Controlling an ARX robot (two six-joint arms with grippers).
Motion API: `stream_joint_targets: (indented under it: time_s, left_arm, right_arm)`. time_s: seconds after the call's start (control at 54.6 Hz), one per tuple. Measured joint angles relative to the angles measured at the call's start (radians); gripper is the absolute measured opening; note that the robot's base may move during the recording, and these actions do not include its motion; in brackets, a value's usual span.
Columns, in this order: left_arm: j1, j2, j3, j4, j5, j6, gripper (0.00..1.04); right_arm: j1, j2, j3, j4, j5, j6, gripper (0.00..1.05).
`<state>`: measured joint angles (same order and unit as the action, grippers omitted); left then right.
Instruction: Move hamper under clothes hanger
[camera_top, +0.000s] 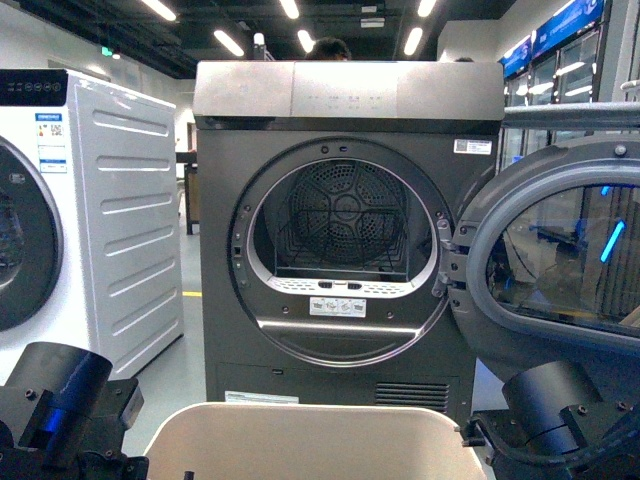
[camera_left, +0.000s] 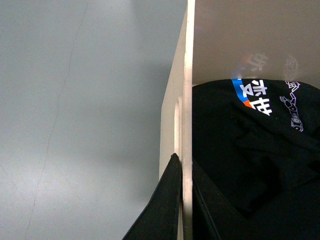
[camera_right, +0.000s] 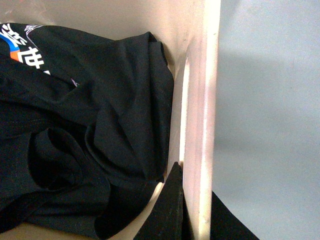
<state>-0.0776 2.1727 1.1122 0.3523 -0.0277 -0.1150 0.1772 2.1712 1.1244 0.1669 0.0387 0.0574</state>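
Observation:
The cream hamper (camera_top: 310, 425) shows its rim at the bottom of the front view, just in front of the dryer. In the left wrist view my left gripper (camera_left: 184, 162) is shut on the hamper's side rim (camera_left: 189, 75), one finger outside and one inside. On the opposite side rim (camera_right: 205, 75), my right gripper (camera_right: 195, 185) is shut the same way. A crumpled black garment (camera_right: 90, 125) with white and blue print (camera_left: 252, 95) lies inside the hamper. The clothes hanger is out of view.
A grey dryer (camera_top: 345, 100) stands straight ahead, its round door (camera_top: 560, 260) swung open to the right. A white washing machine (camera_top: 90, 210) stands at the left. Bare grey floor (camera_left: 75, 125) lies on both sides of the hamper.

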Motion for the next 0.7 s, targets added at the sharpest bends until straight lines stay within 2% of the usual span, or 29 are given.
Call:
stream_joint_targets:
  time_s: [0.238,0.458,0.696]
  left_arm:
    - [0.027,-0.002,-0.003,0.000,-0.015,0.001,0.05]
    - [-0.011,-0.002,-0.001,0.000,0.014,0.004,0.05]
    - [-0.008,-0.003,-0.002,0.000,0.002,0.003,0.05]
  right_arm:
    - [0.029,0.000,0.000,0.003,-0.028,0.004,0.02]
    - [-0.014,-0.003,0.000,0.003,0.006,0.002,0.02]
    - [-0.009,-0.004,0.000,0.003,-0.003,0.000,0.02]
